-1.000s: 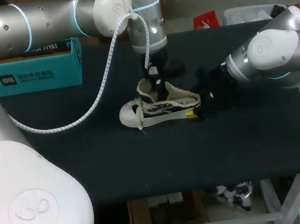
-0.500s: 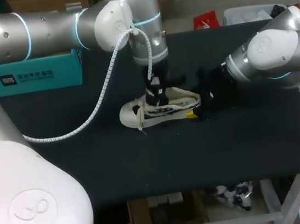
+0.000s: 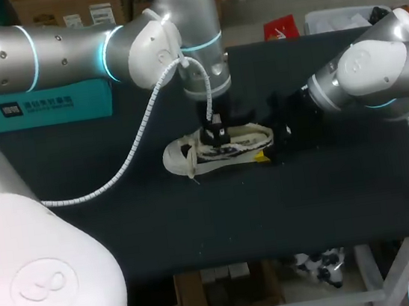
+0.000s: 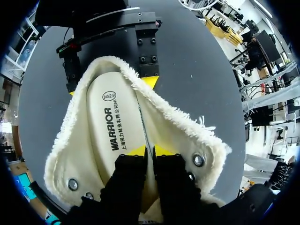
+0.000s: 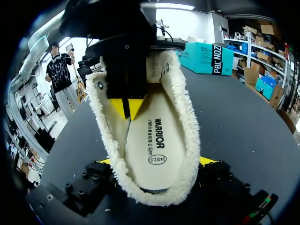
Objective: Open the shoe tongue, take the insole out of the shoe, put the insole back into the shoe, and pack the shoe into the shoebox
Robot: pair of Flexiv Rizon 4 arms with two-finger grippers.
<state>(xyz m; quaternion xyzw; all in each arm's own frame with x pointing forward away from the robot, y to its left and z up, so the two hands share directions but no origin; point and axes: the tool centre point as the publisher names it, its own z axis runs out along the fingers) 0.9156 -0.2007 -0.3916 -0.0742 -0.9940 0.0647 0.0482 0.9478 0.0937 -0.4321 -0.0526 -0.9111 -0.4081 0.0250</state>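
Fleece-lined sneaker (image 3: 190,155) on its sole at mid-table (image 3: 198,222), both grippers engaged

Left gripper (image 4: 149,151) stands down inside the shoe opening, fingers slightly apart by a thin edge at the side of the insole (image 4: 110,131), which lies flat in the sneaker with its printed face up. Right gripper (image 5: 155,161) is at the heel, fingers wide, one yellow tip pressed against each side of the fleece collar. The teal shoebox (image 3: 47,106) sits at the table's far left, well apart from the sneaker
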